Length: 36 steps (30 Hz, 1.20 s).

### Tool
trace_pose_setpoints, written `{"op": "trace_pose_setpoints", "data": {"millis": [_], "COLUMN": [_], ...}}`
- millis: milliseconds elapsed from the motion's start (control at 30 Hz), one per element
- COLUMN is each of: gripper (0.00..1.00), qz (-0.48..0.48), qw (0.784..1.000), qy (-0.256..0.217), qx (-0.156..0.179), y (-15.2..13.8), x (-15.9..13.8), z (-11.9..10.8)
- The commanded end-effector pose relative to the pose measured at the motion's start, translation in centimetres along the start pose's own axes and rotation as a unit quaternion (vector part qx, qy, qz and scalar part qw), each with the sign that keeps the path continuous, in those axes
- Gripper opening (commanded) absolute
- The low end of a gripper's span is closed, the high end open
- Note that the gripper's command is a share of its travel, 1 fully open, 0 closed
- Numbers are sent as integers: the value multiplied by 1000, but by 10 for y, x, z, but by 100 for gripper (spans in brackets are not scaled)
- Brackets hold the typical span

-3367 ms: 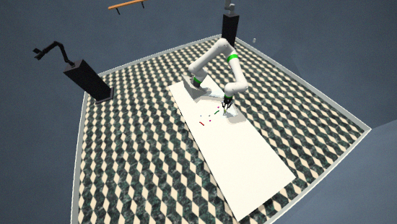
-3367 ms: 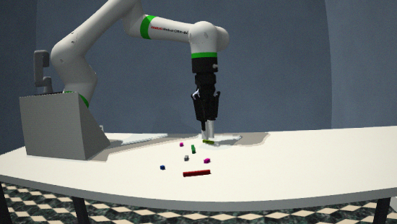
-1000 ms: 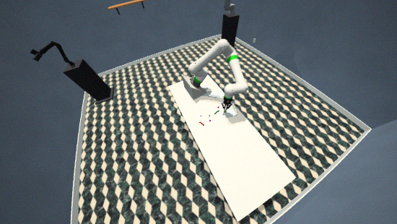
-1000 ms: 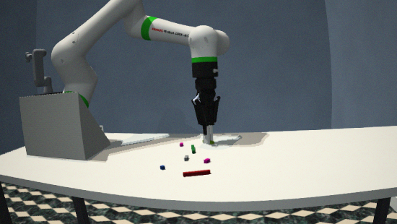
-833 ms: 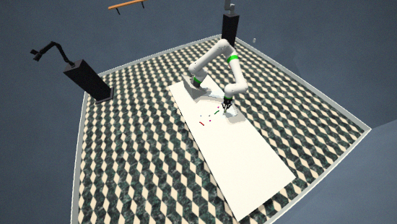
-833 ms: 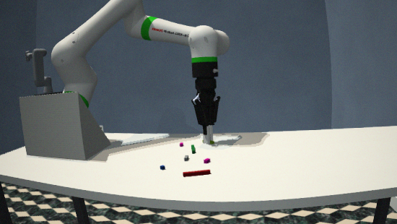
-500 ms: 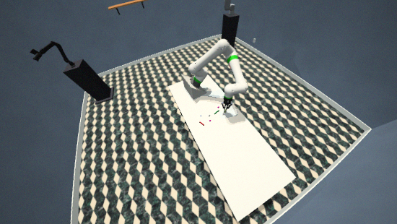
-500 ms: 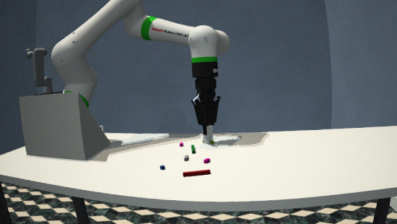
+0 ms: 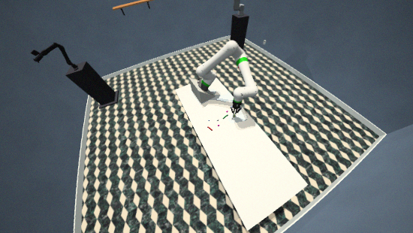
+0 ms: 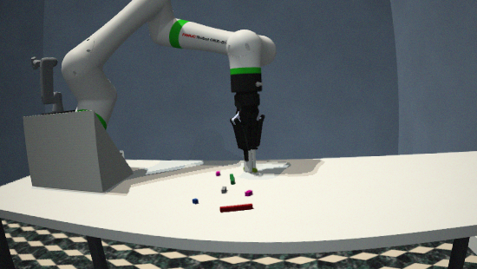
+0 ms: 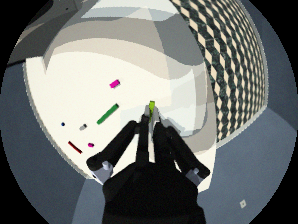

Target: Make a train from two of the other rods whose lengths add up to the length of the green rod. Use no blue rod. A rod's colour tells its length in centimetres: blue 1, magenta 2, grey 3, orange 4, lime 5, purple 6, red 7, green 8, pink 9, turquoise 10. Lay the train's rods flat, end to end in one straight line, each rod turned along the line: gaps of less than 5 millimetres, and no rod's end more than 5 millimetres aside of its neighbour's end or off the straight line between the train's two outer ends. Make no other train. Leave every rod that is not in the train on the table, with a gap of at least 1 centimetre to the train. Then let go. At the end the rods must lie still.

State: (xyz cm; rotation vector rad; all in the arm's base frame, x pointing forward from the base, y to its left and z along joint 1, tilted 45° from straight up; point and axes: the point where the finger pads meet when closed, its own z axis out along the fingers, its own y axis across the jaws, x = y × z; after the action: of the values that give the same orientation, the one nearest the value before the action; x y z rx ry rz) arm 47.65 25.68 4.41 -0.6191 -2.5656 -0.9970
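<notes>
My gripper [image 10: 250, 166] stands upright with its fingertips down at the table top, shut on the lime rod [image 10: 254, 170]. In the wrist view the lime rod [image 11: 152, 106] sticks out beyond the closed fingers. The green rod [image 10: 232, 179] lies flat a little to the left of the gripper and also shows in the wrist view [image 11: 107, 113]. The grey rod [image 10: 224, 189] lies in front of the green rod. The red rod [image 10: 236, 207] lies nearest the front edge.
Two magenta rods lie on the table, one behind the green rod [image 10: 218, 173] and one right of the grey rod [image 10: 248, 193]. A blue rod [image 10: 195, 200] lies front left. The arm's grey base block [image 10: 69, 149] stands at the far left.
</notes>
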Motion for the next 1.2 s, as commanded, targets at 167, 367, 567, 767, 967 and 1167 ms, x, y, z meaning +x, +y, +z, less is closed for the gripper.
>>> {"op": "trace_pose_setpoints", "data": {"millis": [167, 367, 567, 767, 967, 1167], "gripper": [3, 3, 3, 3, 3, 3], "qz": [0, 0, 0, 0, 73, 155], "qw": [1000, 1000, 1000, 1000, 997, 988], "qy": [0, 0, 0, 0, -3, -5], "qx": [0, 0, 0, 0, 2, 3], "y": [0, 0, 0, 0, -34, -75], "x": [0, 0, 0, 0, -28, -56], "z": [-41, -83, -96, -98, -99, -100]}}
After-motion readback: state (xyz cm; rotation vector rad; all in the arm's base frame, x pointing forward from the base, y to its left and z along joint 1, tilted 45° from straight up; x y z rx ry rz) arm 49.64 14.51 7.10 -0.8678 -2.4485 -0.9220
